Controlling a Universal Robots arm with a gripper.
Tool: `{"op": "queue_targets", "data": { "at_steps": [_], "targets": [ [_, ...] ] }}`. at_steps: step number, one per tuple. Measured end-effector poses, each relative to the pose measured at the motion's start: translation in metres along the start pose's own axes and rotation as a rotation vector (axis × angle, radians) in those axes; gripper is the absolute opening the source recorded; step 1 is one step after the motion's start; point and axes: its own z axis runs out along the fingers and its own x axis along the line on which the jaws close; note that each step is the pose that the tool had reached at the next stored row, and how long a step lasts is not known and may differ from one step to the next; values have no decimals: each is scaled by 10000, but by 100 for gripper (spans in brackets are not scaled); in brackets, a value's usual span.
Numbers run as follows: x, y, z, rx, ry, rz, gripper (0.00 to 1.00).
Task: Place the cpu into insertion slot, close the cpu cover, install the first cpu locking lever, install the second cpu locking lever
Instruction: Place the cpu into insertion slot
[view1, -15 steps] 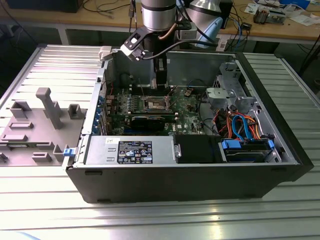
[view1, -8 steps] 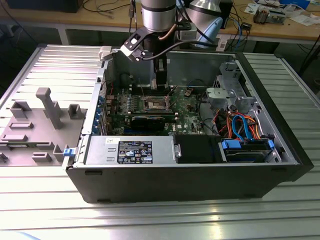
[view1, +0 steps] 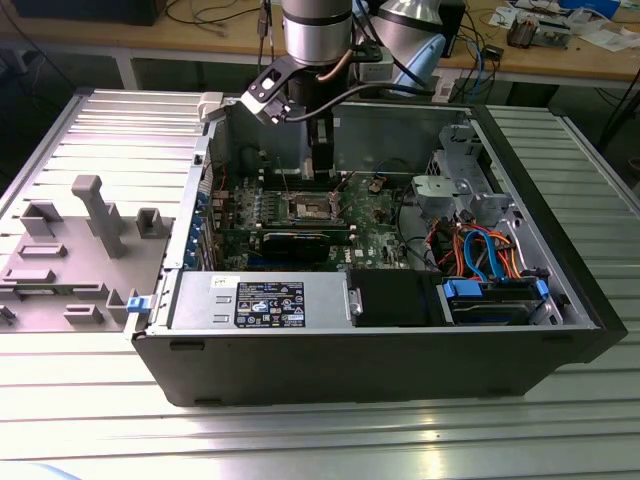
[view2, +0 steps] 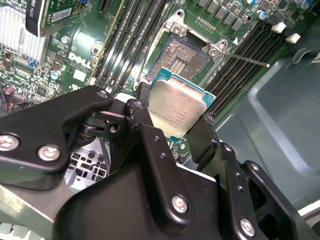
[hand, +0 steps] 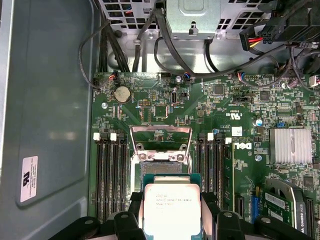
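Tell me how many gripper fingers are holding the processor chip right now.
2. One finger sits against one edge of the cpu, the other finger against the opposite edge, holding it over the open insertion slot. Part of each is hidden.

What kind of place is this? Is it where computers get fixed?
Probably a robot lab or workshop. An open computer case sits on a ribbed metal table, the gripper holds the cpu above the motherboard, and a cluttered wooden bench stands behind.
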Motion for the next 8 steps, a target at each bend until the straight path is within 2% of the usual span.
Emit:
{"op": "queue_targets", "data": {
  "at_steps": [2,8],
  "targets": [
    [-1,-6,61,0,0,0,54],
    [-1,-6,66,0,0,0,54]
  ]
}}
